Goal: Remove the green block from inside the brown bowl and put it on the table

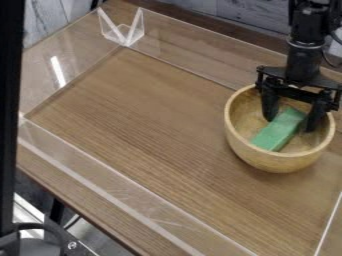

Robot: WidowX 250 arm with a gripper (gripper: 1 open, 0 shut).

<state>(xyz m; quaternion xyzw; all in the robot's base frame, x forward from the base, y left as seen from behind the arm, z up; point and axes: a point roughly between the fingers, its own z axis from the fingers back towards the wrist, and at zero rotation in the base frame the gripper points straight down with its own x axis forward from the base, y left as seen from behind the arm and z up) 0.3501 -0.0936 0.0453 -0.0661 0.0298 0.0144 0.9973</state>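
The brown bowl sits on the table near its right edge. Inside it lies the green block, leaning along the bowl's inner slope. My black gripper hangs pointing down over the bowl's far side with its fingers spread wide. The fingers reach just inside the rim, straddling the upper end of the block. It is open and nothing is gripped between the fingers.
Low clear acrylic walls edge the tabletop. A clear corner bracket stands at the far left corner. Bare wood stretches to the left of the bowl. A dark vertical post crosses the left of the view.
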